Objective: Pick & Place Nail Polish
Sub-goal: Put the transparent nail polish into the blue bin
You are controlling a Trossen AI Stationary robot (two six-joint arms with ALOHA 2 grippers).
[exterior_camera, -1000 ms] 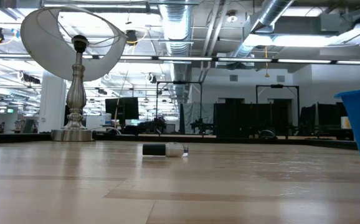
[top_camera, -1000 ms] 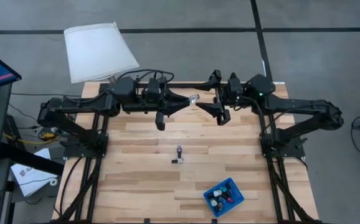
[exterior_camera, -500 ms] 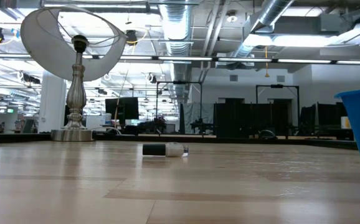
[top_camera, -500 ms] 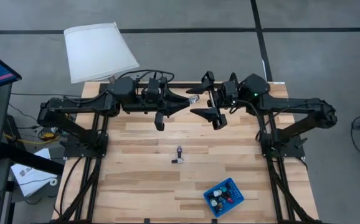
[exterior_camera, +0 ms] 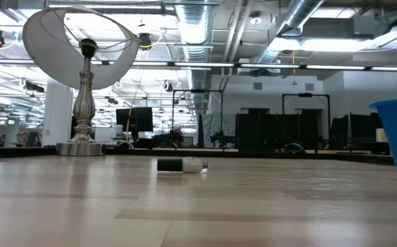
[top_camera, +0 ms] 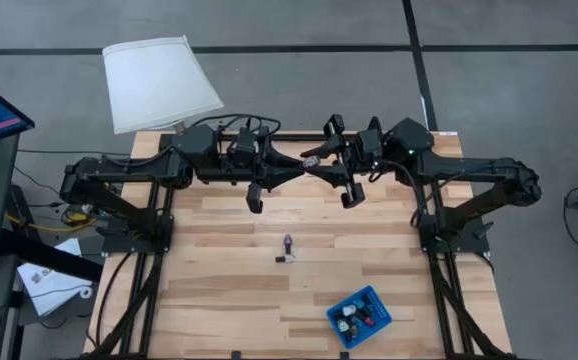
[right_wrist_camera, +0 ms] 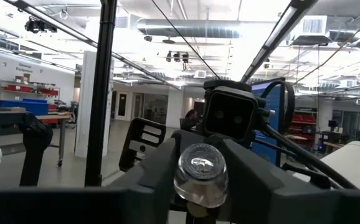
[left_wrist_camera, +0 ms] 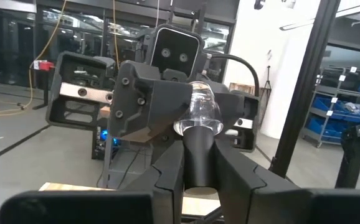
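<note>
A nail polish bottle (left_wrist_camera: pixel 198 115) with a dark cap and a clear glass body hangs level, high above the far middle of the table. My left gripper (top_camera: pixel 299 166) is shut on it from the left. My right gripper (top_camera: pixel 322 166) meets it from the right, its fingers closed in on the glass body. A second bottle (top_camera: pixel 286 249) lies on its side at the table's middle, also seen in the low view (exterior_camera: pixel 181 165). Several more bottles stand in the blue tray (top_camera: pixel 377 300). My left gripper pinches the bottle's dark cap (left_wrist_camera: pixel 198 158) between its two fingers. The fingers come level from the table's left and lie along the bottle. The glass body sticks out past the fingertips, clear of the table. My right gripper has one finger (right_wrist_camera: pixel 152 171) on each side of the bottle's clear body (right_wrist_camera: pixel 186 177). It comes about level from the table's right, so the bottle's base faces its wrist camera. Both fingers look flush against the glass.
A lamp with a white shade (top_camera: pixel 159 85) stands at the table's far left corner, its base (exterior_camera: pixel 82 147) showing in the low view. The blue tray sits near the front right edge. Bare wood lies between the arms and the tray.
My right gripper has gone toward the table's left, up to the bottle that my left gripper holds out. Its wide-open fingers have then closed in around the bottle's glass body. My left gripper and the bottle have kept still.
</note>
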